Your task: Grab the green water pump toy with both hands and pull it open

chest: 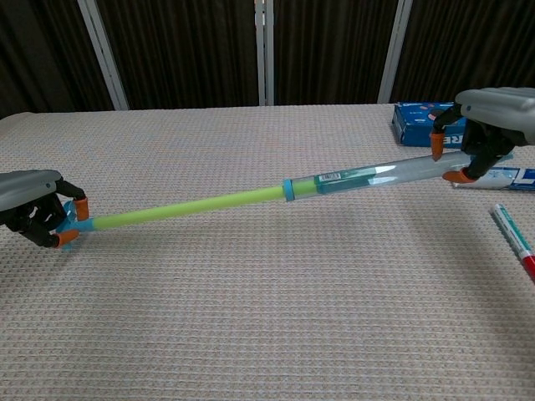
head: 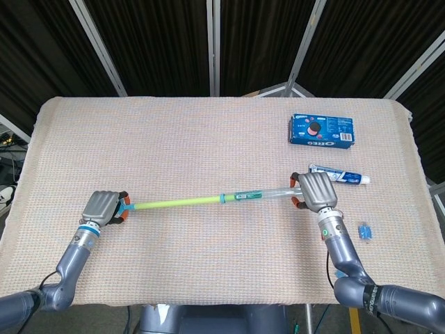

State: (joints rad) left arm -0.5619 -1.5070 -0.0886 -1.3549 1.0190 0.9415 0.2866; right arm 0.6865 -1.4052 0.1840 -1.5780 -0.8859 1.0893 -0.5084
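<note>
Both of my hands hold the green water pump toy (head: pixel 222 199). My left hand (head: pixel 101 207) has its fingers (chest: pixel 58 237) curled tight around the blue end of the thin green rod. My right hand (head: pixel 317 190) has its fingers (chest: pixel 456 175) wrapped around the far end of the clear tube. The toy is pulled out long, and I see it stretch between my two hands across the front part of the table (head: pixel 208 139). It slopes up a little toward my right hand. The green rod comes out of the clear tube at a blue ring near the middle.

Past my right hand I see a toothpaste tube (head: pixel 339 175), just beside my fingers. A blue cookie box (head: pixel 321 131) lies farther back. In the chest view, a red and white pen (chest: pixel 515 241) lies near the right edge. A small blue thing (head: pixel 365 232) sits close to my right arm.
</note>
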